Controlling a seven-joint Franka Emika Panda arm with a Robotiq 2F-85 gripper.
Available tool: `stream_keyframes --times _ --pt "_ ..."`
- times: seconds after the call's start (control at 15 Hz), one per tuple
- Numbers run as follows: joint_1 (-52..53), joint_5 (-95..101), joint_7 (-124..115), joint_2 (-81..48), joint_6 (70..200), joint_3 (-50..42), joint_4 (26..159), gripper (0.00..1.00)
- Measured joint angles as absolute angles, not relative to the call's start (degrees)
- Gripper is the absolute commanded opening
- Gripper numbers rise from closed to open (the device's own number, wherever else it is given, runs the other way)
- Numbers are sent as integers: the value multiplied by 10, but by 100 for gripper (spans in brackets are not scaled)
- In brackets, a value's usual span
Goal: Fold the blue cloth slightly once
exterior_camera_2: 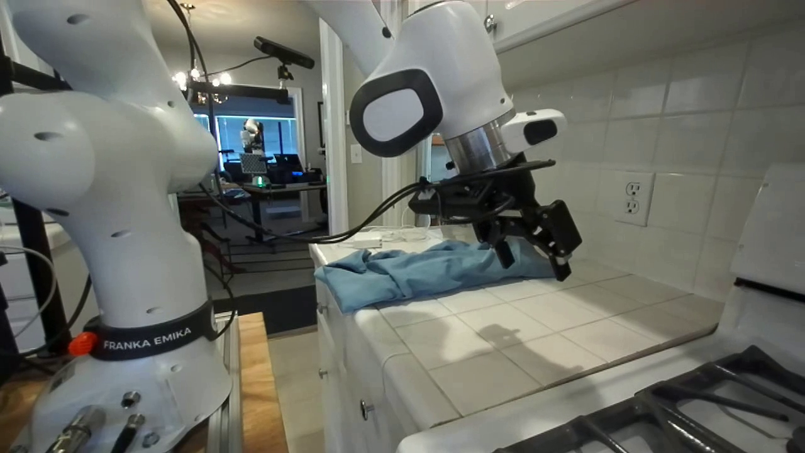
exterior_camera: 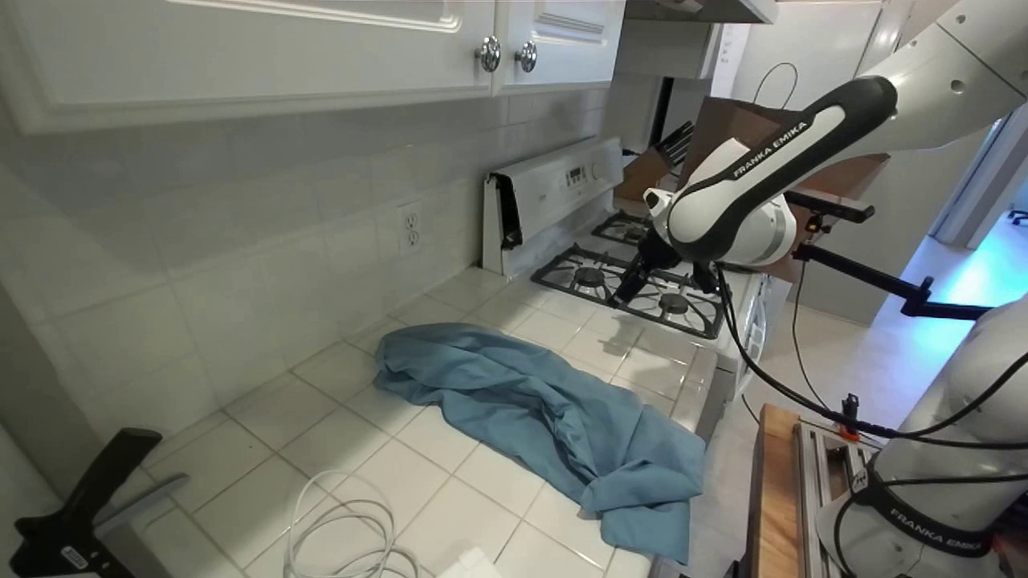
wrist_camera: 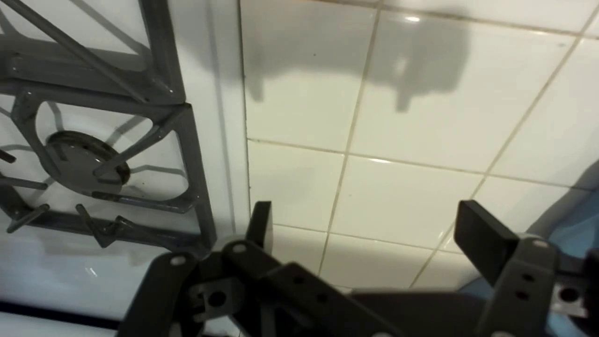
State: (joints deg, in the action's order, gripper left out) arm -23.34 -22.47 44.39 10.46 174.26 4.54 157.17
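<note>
Glossy square-tiled counter [exterior_camera: 321, 417]; blue cloth [exterior_camera: 546, 409] in wrinkled, elongated heap.

Rounded white arm [exterior_camera_2: 462, 63], black band [exterior_camera_2: 148, 340] lettered FRANKA EMIKA, silver wrist ring [exterior_camera_2: 476, 151], black cables [exterior_camera_2: 314, 240], angular black pincer [wrist_camera: 372, 229]

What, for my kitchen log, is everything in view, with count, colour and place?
Tiled counter: one, white, beside stove
Blue cloth: one, blue, bunched on counter
Cable: count unclear, white, on counter
Stove: one, white and grey, adjoining counter
Outlet: one, white, above counter
Upper cabinet doors: two, white, over counter
Knife block: one, brown, beyond stove
Tool: one, black, lower left in an exterior view
Wooden stand: one, brown, in front of counter
Chandelier: one, glowing white, background; rest unclear
Robot arm: one, white and black, on stand
Gripper: one, black, open, above counter
</note>
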Motion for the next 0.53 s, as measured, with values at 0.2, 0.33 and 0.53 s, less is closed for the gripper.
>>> stream_keyframes --times 0.2,0.33,0.53 --pt "-292 -170 398 118 1723 89 1571 100" --pt "-287 -170 398 115 1723 85 1572 100" --pt "-285 -170 398 115 1724 84 1572 100"
